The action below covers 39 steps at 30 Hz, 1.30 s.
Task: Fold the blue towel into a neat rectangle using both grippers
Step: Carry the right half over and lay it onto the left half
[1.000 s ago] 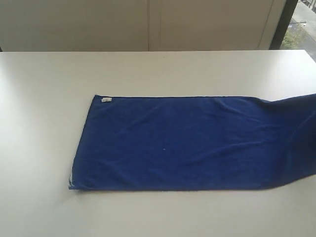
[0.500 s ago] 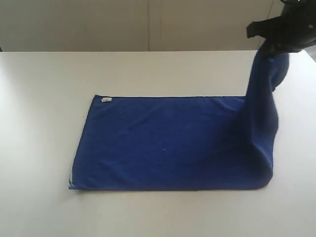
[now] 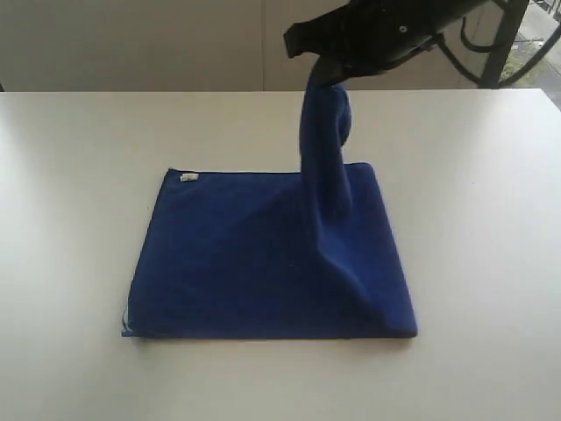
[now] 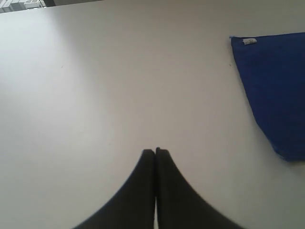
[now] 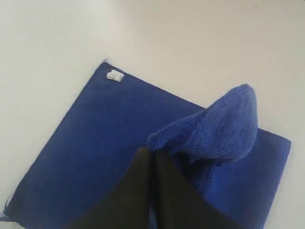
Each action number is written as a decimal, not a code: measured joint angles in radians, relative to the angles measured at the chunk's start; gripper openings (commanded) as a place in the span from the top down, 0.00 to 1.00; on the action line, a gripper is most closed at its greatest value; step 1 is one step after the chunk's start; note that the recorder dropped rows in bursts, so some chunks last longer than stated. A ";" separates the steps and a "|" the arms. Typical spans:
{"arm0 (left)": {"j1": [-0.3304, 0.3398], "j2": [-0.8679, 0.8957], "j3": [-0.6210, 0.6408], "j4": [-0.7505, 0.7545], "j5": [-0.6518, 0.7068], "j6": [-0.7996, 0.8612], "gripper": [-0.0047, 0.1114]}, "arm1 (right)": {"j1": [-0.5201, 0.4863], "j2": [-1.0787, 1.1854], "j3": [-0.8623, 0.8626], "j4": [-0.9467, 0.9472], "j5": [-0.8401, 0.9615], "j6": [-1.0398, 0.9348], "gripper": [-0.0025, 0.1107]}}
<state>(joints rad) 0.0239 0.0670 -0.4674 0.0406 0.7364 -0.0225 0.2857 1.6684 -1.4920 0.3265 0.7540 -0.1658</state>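
The blue towel [image 3: 237,263] lies flat on the white table, its white tag [image 3: 188,178] at the far left corner. Its right end is lifted into a hanging column [image 3: 324,149] over the flat part. My right gripper [image 3: 320,72] is shut on that raised end, high above the towel's back edge. In the right wrist view the closed fingers [image 5: 151,155] pinch the bunched cloth [image 5: 219,129], with the flat towel [image 5: 95,138] and tag [image 5: 114,75] below. My left gripper [image 4: 155,151] is shut on nothing above bare table; the towel's tagged corner [image 4: 276,81] shows off to one side.
The white table [image 3: 79,219] extends widely around the towel. A pale wall runs behind the table's far edge [image 3: 175,91]. A dark window frame [image 3: 504,53] and black cables stand at the back right.
My right gripper came in from the right, lifting the towel's right end and carrying it leftward over the flat part. The towel's footprint on the table has shortened. The left end stayed put.
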 measured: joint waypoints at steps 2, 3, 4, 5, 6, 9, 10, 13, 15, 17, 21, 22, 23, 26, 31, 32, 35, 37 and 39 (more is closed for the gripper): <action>0.000 0.000 0.000 0.000 0.000 0.000 0.96 | 0.034 0.020 -0.008 0.003 -0.017 0.007 0.98; 0.000 0.000 0.000 0.000 0.000 0.000 0.96 | 0.051 0.033 -0.013 0.005 -0.028 0.009 0.98; 0.000 0.000 0.000 0.000 0.000 0.000 0.96 | 0.065 0.047 -0.021 0.007 -0.033 0.009 0.98; 0.000 0.000 0.000 0.000 0.000 0.000 0.96 | 0.081 0.063 -0.034 0.007 -0.042 0.009 0.98; 0.000 0.000 0.000 0.000 0.000 0.000 0.96 | 0.098 0.079 -0.045 0.009 -0.052 0.014 0.98; 0.000 0.000 0.000 0.000 0.000 0.000 0.96 | 0.148 0.133 -0.076 0.011 -0.072 0.023 0.98; 0.000 0.000 0.000 0.000 0.000 0.000 0.96 | 0.164 0.155 -0.084 0.011 -0.082 0.025 0.98; 0.000 0.000 0.000 0.000 0.000 0.000 0.96 | 0.207 0.223 -0.105 0.011 -0.119 0.027 0.98; 0.000 0.000 0.000 0.000 0.000 0.000 0.96 | 0.233 0.279 -0.121 0.011 -0.145 0.027 0.98; 0.000 0.000 0.000 0.000 0.000 0.000 0.96 | 0.257 0.334 -0.142 0.011 -0.168 0.029 0.98; 0.000 0.000 0.000 0.000 0.000 0.000 0.96 | 0.299 0.454 -0.185 0.014 -0.219 0.029 0.98; 0.000 0.000 0.000 0.000 0.000 0.000 0.96 | 0.308 0.484 -0.197 0.019 -0.231 0.031 0.98; 0.000 0.000 0.000 0.000 0.000 0.000 0.96 | 0.313 0.507 -0.209 0.028 -0.240 0.031 0.98; 0.000 0.000 0.000 0.000 0.000 0.000 0.96 | 0.331 0.587 -0.247 0.054 -0.261 0.033 0.98; 0.000 0.000 0.000 0.000 0.000 0.000 0.96 | 0.343 0.677 -0.308 0.086 -0.274 0.033 0.98; 0.000 0.000 0.000 0.000 0.000 0.000 0.96 | 0.346 0.696 -0.324 0.095 -0.275 0.033 0.98; 0.000 0.000 0.000 0.000 0.000 0.000 0.96 | 0.352 0.710 -0.334 0.106 -0.284 0.033 0.98; 0.000 0.000 0.000 0.000 0.000 0.000 0.96 | 0.360 0.712 -0.338 0.114 -0.296 0.033 0.98; 0.000 0.000 0.000 0.000 0.000 0.000 0.96 | 0.364 0.712 -0.338 0.119 -0.301 0.033 0.98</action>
<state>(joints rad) 0.0239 0.0670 -0.4674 0.0406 0.7364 -0.0225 0.6497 2.3800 -1.8300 0.4454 0.4532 -0.1333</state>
